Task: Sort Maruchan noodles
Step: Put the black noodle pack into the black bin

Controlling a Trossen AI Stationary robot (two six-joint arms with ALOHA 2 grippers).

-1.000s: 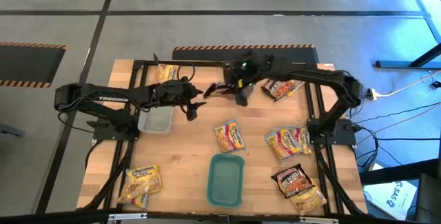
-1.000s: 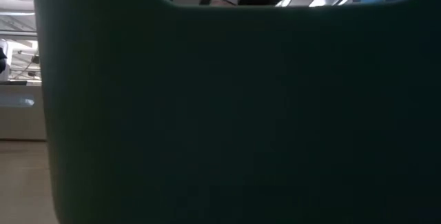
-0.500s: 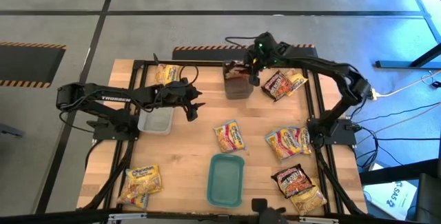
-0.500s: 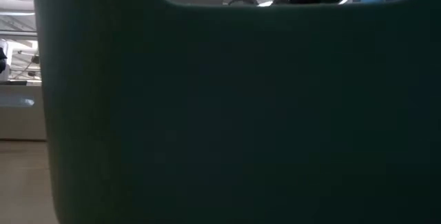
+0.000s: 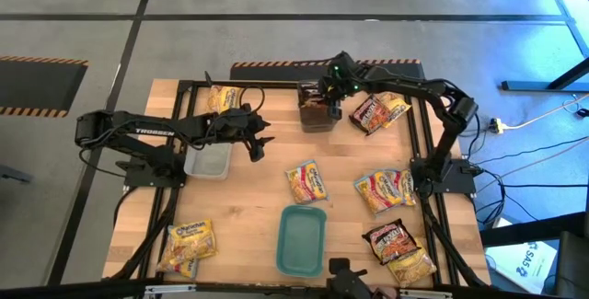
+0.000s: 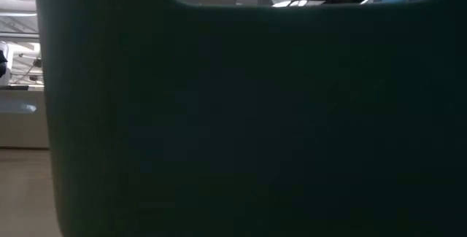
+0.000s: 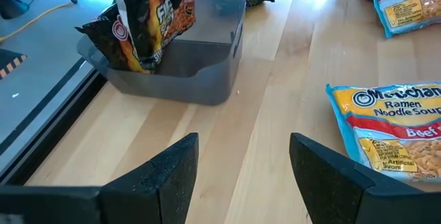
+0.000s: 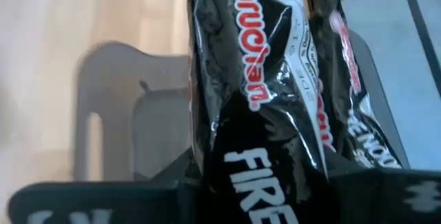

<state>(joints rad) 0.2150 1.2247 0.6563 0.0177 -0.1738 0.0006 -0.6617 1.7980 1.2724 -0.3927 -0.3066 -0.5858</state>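
Robotics lab or test bay, not a home. A pale wooden desk (image 5: 258, 207) in a black metal frame (image 5: 428, 124) stands on a grey concrete floor (image 5: 276, 37) marked with orange-and-black hazard tape (image 5: 322, 63). Loose cables (image 5: 543, 115) trail off at one side, and two dark arms are bolted to the frame.

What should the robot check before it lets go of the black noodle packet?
1. Right gripper holds the dark packet: ok.
2. Packet is over the grey tub: ok.
3. Packet's lower end is inside the tub: ok.
4. Tub has room, one dark packet already inside: ok.
5. Left gripper is clear of the tub, fingers open: ok.
6. Packet will fall flat: cannot tell.
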